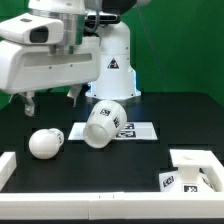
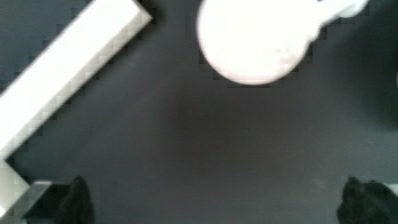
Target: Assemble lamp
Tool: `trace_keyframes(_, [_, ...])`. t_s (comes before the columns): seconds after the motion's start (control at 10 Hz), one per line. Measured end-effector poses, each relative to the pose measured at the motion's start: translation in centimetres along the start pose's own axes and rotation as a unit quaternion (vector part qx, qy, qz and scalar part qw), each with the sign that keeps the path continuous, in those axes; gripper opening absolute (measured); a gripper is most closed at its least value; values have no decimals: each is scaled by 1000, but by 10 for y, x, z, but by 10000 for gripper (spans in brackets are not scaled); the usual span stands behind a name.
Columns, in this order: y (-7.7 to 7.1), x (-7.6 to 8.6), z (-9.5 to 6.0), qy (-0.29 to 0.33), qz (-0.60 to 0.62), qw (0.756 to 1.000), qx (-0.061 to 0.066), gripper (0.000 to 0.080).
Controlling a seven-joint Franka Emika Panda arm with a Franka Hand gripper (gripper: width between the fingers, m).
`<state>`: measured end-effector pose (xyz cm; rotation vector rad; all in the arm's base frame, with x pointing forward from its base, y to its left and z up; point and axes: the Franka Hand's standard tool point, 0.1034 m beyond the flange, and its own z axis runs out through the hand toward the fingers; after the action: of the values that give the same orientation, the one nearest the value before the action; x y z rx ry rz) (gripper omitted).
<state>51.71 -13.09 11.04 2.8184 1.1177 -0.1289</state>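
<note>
Three lamp parts loose | shade [image 1: 105,122] on its side mid-table over marker board [image 1: 143,130], axis diagonal toward bulb [image 1: 45,143] | base [image 1: 195,178] flat, near corner, exterior view's right | gripper [image 1: 52,100] wide open, empty | black tabletop [image 1: 120,168], green backdrop [image 1: 180,40]

No letters, numbers or brand names can be read in either view. One sign is noted: a triangular sticker [image 1: 113,66] on the front of the white robot pedestal [image 1: 120,45], with a symbol too small to make out. Black-and-white square tags, which are coded patterns and not script, stand on the side of the lamp shade [image 1: 97,128], on the flat marker board [image 1: 143,131] behind it, and on the near edge of the lamp base [image 1: 195,165]; the wrist view is blurred and shows nothing legible.
</note>
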Motion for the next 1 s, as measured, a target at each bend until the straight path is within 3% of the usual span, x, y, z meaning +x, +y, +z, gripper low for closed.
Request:
trace_keyframes(0.3, [-2,2,1,3,81,997,5,698])
trace_keyframes(0.4, [5,1,6,1,154,988,12,698])
trace_keyframes(0.5, [15,1,12,-6,240,971,18,698])
trace_keyframes(0.6, [13,6,14,-13,326,945,19,698])
trace_keyframes(0.7, [9,9,16,-19,371,928,32,698])
trace_keyframes(0.8, [8,11,17,-13,400,915,45,698])
trace_keyframes(1.0, [6,13,17,-16,416,908,47,698])
